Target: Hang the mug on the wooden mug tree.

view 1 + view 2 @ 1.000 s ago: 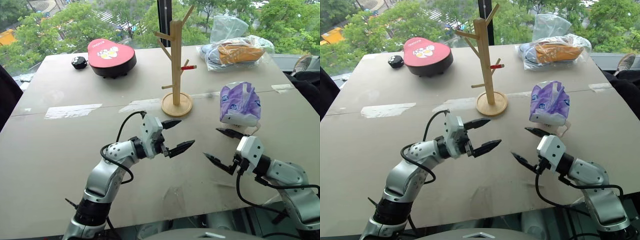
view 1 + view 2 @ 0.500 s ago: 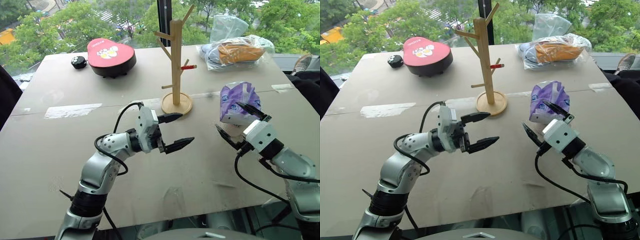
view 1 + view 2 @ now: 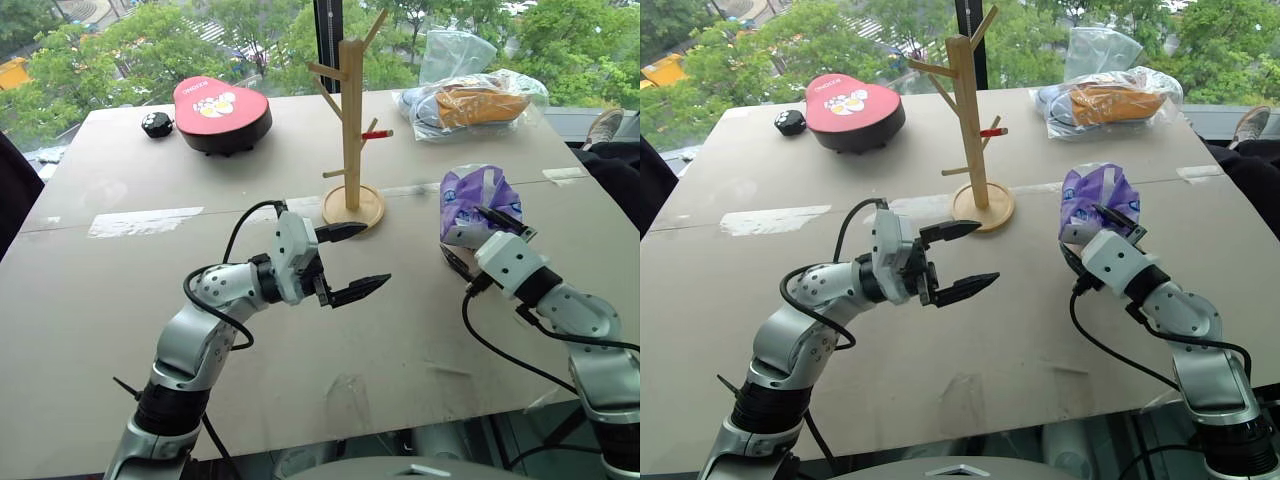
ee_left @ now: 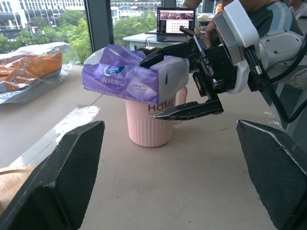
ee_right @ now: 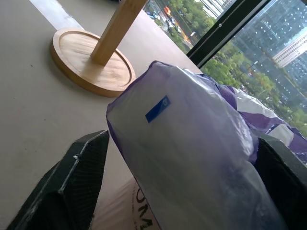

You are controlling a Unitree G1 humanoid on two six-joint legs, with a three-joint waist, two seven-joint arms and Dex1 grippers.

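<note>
The mug, pale with ribbed sides and dark lettering, stands upright at the table's right with a purple tissue pack lying across its mouth. My right gripper is at the pack's near end, open. One finger lies over the pack's top and the other sits below it, in front of the mug by its handle. The wooden mug tree stands at mid-table, to the left of the mug and a little farther back, with one red-tipped peg. My left gripper hovers open and empty in front of the tree's base, pointing toward the mug.
A red heart-shaped box and a small black object sit at the back left. Plastic bags lie at the back right. A pale tape strip marks the table at the left. A shoe shows past the right edge.
My right gripper has moved forward and up to the tissue pack and rolled so its fingers stand one above the other. Its jaws are still wide open around the pack's end. The left gripper has barely shifted.
</note>
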